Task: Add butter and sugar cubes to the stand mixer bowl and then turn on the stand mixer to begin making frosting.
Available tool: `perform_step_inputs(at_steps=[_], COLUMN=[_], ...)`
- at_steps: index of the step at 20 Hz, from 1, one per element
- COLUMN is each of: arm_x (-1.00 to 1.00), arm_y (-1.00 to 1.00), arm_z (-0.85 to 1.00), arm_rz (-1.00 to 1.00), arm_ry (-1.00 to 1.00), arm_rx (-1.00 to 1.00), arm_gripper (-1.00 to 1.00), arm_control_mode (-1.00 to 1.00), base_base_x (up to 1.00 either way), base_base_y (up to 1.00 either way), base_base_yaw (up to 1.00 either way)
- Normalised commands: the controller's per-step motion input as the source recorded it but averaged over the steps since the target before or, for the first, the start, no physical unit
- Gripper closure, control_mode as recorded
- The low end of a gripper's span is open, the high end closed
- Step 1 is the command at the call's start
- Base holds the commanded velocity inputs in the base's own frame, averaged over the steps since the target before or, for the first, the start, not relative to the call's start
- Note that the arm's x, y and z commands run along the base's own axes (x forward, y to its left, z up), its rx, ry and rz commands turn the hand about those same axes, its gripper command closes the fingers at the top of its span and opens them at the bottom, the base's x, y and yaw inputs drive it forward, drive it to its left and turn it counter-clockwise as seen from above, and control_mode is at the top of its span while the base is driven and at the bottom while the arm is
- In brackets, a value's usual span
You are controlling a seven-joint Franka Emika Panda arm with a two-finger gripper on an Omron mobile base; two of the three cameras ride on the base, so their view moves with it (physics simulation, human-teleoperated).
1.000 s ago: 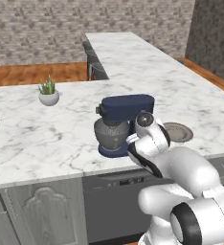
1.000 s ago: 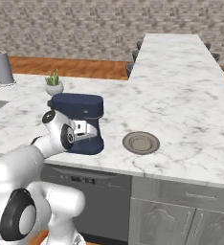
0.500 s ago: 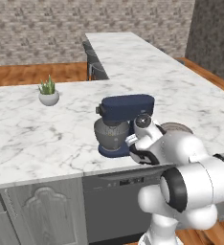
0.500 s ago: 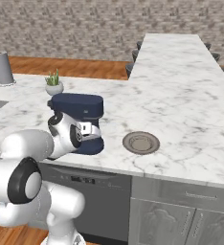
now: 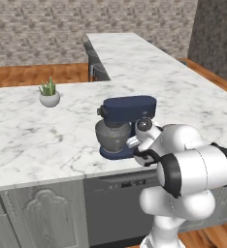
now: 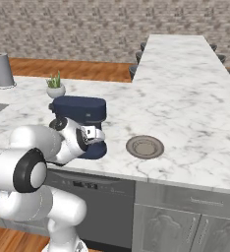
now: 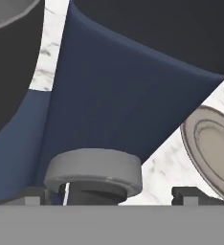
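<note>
My gripper [image 7: 109, 194] is spread wide and empty, its tips bracketing a grey knob [image 7: 93, 173] on the stand mixer [image 5: 127, 121], probably to switch it on; the stand mixer bowl [image 5: 111, 136] sits beneath its head on the surface [image 5: 47, 140].

A white robot arm with dark joints is folded tightly at the front edge of the worktop, its bulky elbow held out over that edge. The forearm bends back inward and the wrist turns the hand toward the worktop, low and close above its surface. The gripper [image 7: 112, 194] points forward along the worktop, jaws spread wide apart with nothing held between them. Its two small dark fingertips [image 7: 33, 195] sit far apart
</note>
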Motion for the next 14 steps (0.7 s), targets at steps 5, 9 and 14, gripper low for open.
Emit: perform_step_inputs(at_steps=[5, 9, 14], arm_x=[0.35, 0.29, 0.13], arm_y=[0.0, 0.04, 0.0], arm_z=[-0.2, -0.07, 0.0], arm_rz=[0.0, 0.0, -0.04], arm_ry=[0.01, 0.05, 0.03], arm_rx=[0.0, 0.0, 0.0], arm_gripper=[-1.0, 1.0, 1.0], arm_control_mode=[-1.0, -1.0, -1.0], base_base_x=[0.0, 0.0, 0.0], base_base_y=[0.0, 0.0, 0.0], base_base_yaw=[0.0, 0.0, 0.0])
